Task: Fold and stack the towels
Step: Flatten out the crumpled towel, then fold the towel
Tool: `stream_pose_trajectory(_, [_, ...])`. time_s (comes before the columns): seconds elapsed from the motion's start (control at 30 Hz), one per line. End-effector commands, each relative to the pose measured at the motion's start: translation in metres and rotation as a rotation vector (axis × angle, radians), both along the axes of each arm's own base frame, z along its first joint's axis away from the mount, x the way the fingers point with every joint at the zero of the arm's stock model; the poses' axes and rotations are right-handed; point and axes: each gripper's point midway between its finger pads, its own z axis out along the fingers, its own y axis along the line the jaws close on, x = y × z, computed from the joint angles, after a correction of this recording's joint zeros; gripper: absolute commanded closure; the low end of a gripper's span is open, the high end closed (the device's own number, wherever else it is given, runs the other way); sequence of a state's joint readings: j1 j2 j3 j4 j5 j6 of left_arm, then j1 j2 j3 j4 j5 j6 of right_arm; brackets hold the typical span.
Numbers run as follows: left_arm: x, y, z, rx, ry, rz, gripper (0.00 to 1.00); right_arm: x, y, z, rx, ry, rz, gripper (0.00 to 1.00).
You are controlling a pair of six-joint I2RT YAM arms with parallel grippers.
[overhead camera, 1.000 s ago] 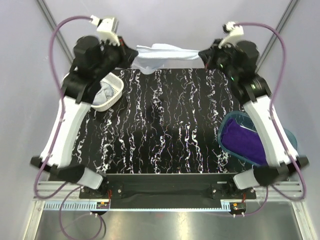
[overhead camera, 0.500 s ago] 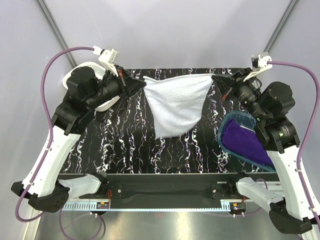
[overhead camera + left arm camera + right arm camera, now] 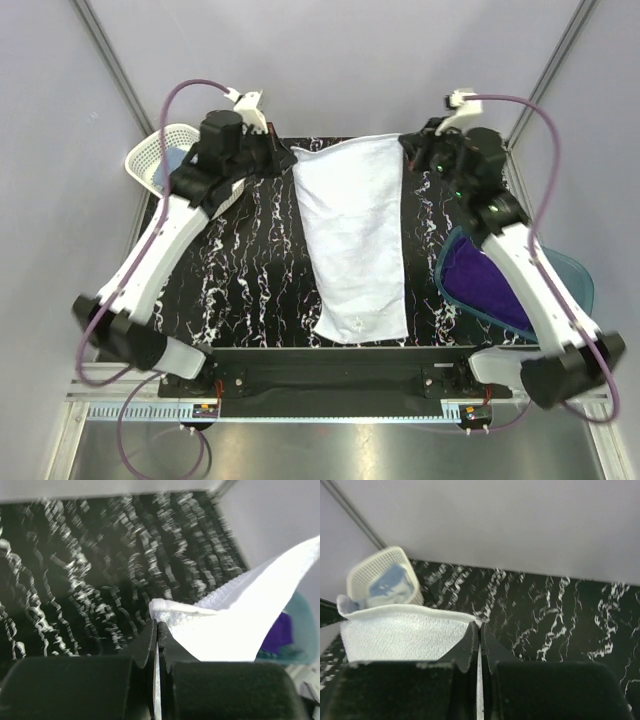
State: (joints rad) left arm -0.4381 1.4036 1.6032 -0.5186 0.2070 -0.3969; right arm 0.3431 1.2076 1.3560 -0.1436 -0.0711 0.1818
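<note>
White towel: the white towel [image 3: 355, 240] is held up stretched out between both grippers over the middle of the table [image 3: 250, 270], running from the 12 o'clock edge toward 6 o'clock, with its near end reaching almost to the near edge.
Left gripper: the left gripper [image 3: 283, 158] is pinching the towel's far left corner at about 11 o'clock, its jaws pressed tight together on the cloth; the left wrist view is showing the hem caught between the fingertips [image 3: 151, 636].
Right gripper: the right gripper [image 3: 408, 148] is clamping the far right corner at about 1 o'clock, jaws likewise closed on the fabric edge.
Purple towel: the purple towel [image 3: 485, 280] is sitting bunched inside the blue tub [image 3: 583, 280] at 4 o'clock, partly under the right arm.
Light blue towel: the light blue towel [image 3: 389, 581] is resting in the white basket [image 3: 150, 155] at 10 o'clock, off the table's far left corner.
</note>
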Motion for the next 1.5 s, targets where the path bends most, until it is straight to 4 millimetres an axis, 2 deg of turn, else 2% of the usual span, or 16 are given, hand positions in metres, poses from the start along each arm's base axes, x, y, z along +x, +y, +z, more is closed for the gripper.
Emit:
stream_pose_trajectory(0.0, [0.058,0.01,-0.036,0.001,0.027,0.076,1.0,0.059,0.002,-0.06,-0.037,0.052,-0.047,1.0])
stream_pose_trajectory(0.07, [0.099,0.015,-0.075,0.005,0.078,0.093,1.0,0.084,0.008,-0.073,-0.02,0.046,-0.012,1.0])
stream_pose_trajectory(0.1, [0.112,0.01,-0.077,-0.018,0.079,0.059,1.0,0.109,0.006,-0.107,-0.032,0.107,-0.012,1.0])
stream_pose_trajectory(0.17, [0.144,0.019,-0.086,-0.051,0.086,0.065,1.0,0.134,0.015,-0.109,-0.018,0.101,0.05,1.0])
stream_pose_trajectory(0.2, [0.166,0.013,-0.105,-0.066,0.117,0.035,1.0,0.152,0.019,-0.14,-0.027,0.155,0.068,1.0])
stream_pose_trajectory(0.27, [0.191,0.016,-0.116,-0.087,0.123,0.024,1.0,0.172,0.021,-0.137,-0.019,0.128,0.115,1.0])
stream_pose_trajectory(0.3, [0.197,0.013,-0.12,-0.095,0.126,-0.001,1.0,0.183,0.025,-0.159,-0.031,0.155,0.137,1.0])
stream_pose_trajectory(0.37, [0.221,0.011,-0.135,-0.095,0.126,-0.012,1.0,0.195,0.032,-0.157,-0.043,0.137,0.189,1.0])
stream_pose_trajectory(0.4, [0.225,0.01,-0.136,-0.105,0.122,-0.032,1.0,0.202,0.034,-0.176,-0.063,0.162,0.203,1.0])
stream_pose_trajectory(0.5, [0.235,0.009,-0.15,-0.12,0.122,-0.042,1.0,0.206,0.039,-0.191,-0.09,0.172,0.237,1.0])
stream_pose_trajectory(0.83, [0.201,0.022,-0.161,-0.045,0.12,-0.035,1.0,0.185,0.027,-0.203,-0.159,0.21,0.221,1.0])
stream_pose_trajectory(1.0, [0.165,0.03,-0.145,-0.035,0.104,-0.02,1.0,0.149,0.02,-0.201,-0.128,0.266,0.203,1.0])
stream_pose_trajectory(1.03, [0.154,0.034,-0.162,-0.027,0.146,-0.011,1.0,0.143,0.02,-0.203,-0.114,0.283,0.202,1.0])
stream_pose_trajectory(1.17, [0.124,0.037,-0.175,-0.053,0.175,-0.002,1.0,0.102,0.035,-0.241,-0.075,0.406,0.232,1.0])
stream_pose_trajectory(1.37, [0.078,0.041,-0.197,-0.09,0.256,0.038,1.0,0.056,0.035,-0.237,-0.083,0.433,0.209,1.0])
stream_pose_trajectory(1.47, [0.05,0.037,-0.209,-0.092,0.301,0.047,1.0,0.034,0.028,-0.254,-0.114,0.523,0.178,1.0])
